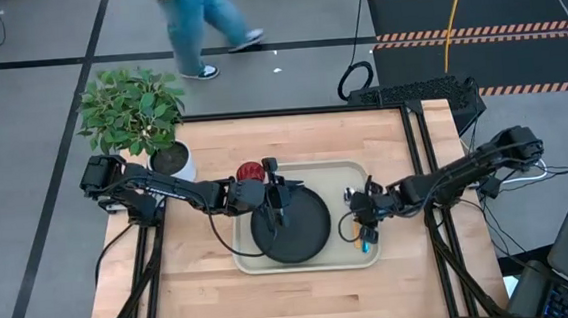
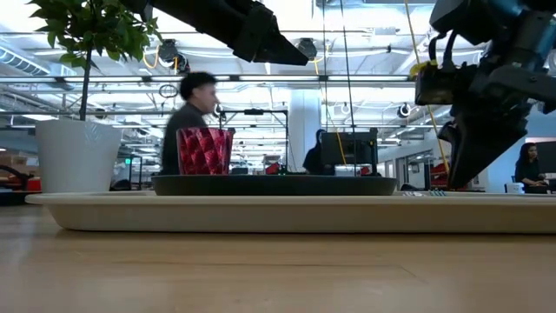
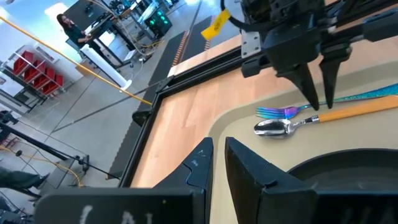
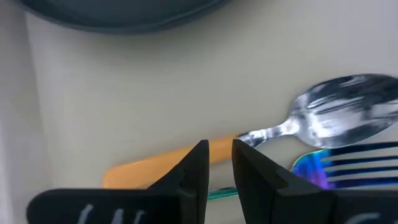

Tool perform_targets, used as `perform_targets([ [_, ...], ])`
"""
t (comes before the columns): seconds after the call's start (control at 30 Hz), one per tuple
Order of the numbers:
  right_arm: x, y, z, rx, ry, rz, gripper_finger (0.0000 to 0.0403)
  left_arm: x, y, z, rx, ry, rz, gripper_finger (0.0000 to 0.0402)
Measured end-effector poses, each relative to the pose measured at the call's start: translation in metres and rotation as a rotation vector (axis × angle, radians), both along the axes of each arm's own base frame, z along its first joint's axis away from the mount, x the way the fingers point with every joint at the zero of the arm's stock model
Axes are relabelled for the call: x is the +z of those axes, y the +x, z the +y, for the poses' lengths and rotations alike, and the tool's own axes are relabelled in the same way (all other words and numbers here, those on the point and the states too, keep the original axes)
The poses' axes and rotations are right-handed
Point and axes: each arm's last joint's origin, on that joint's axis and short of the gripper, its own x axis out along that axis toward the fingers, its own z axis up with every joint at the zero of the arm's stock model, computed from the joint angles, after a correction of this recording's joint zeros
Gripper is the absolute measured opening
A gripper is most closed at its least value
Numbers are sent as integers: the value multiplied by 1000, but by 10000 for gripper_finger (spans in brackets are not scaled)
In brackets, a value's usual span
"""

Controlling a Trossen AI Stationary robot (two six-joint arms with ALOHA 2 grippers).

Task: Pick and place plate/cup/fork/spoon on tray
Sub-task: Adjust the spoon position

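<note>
The fork (image 4: 348,167) is cut off at the right wrist view's edge — its handle is mostly hidden behind the gripper fingers. From above, both are covered by the right gripper (image 1: 361,224), whose finger gap seemingly stays narrow — unclear.

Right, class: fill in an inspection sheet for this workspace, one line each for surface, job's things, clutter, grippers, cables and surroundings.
Surface: wooden table.
Job's things: plate, spoon and fork on the tray; cup at the tray's far edge.
Clutter: potted plant on the far left corner.
Grippers: left gripper over the plate, narrowly open; right gripper above the cutlery, narrowly open.
Cables: along both arms.
Surroundings: person walking past.
</note>
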Motion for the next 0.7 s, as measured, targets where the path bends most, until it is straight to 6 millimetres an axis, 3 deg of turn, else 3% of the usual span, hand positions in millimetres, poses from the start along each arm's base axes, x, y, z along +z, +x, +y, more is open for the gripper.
perform_targets([
  [0.7,-14,0,10,-77,32,76,63,0,0,0,1,-4,-1,47],
])
